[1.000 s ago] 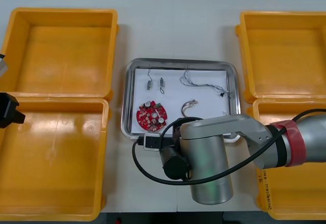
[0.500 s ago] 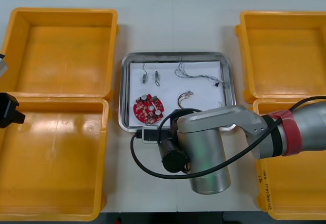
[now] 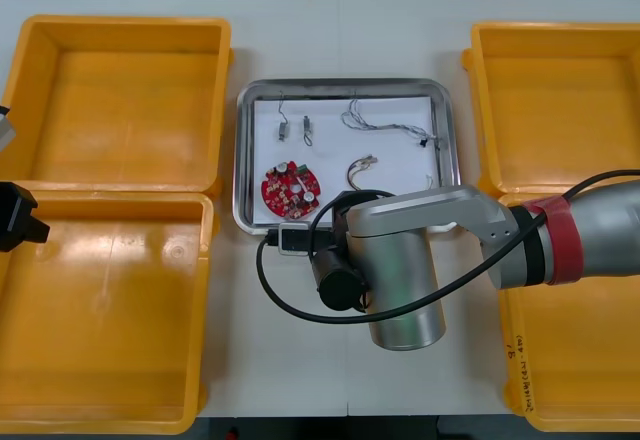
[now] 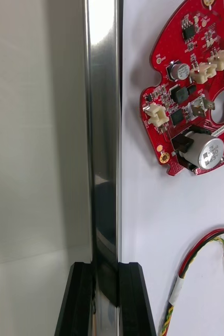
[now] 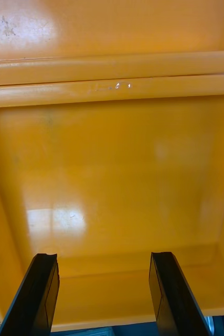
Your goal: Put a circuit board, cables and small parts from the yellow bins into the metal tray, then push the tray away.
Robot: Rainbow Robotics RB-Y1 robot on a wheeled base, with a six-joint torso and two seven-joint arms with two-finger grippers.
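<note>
Front view, looking down on the light table (image 3: 340,50).

- The metal tray (image 3: 243,160) sits in the upper centre, between the 4 bins. It is white inside with a shiny rim.
- In the tray:
  - A round red circuit board (image 3: 291,188) lies at the lower left.
  - A red and yellow cable (image 3: 362,170) lies just right of the board, apart from it.
  - A thin pale cable (image 3: 385,123) runs along the upper right.
  - 2 small metal parts (image 3: 283,128) (image 3: 307,130) lie side by side at the upper left.
- The right arm (image 3: 400,270) reaches in from the right edge. Its silver wrist covers the tray's lower rim.
- The upper-left yellow bin (image 3: 125,110), lower-left yellow bin (image 3: 100,320), upper-right yellow bin (image 3: 560,110) and lower-right yellow bin (image 3: 580,360) all show bare floors.

Right wrist view:
- The right gripper (image 4: 106,265) pinches the tray's rim (image 4: 104,105). There is 1 black finger on the outer side and 1 on the white inner side, with the rim held between them.
- The circuit board (image 4: 195,100) lies on the white floor just inside the rim, beyond the fingertips.
- The red and yellow cable (image 4: 178,290) lies beside the inner finger, not touching it.

Left side:
- The left gripper (image 3: 18,217) is parked at the far left edge of the front view, over the lower-left bin.
- In the left wrist view the left gripper (image 5: 103,255) has its fingers spread wide. They hold nothing and hang above an orange-looking bin floor (image 5: 112,173).
</note>
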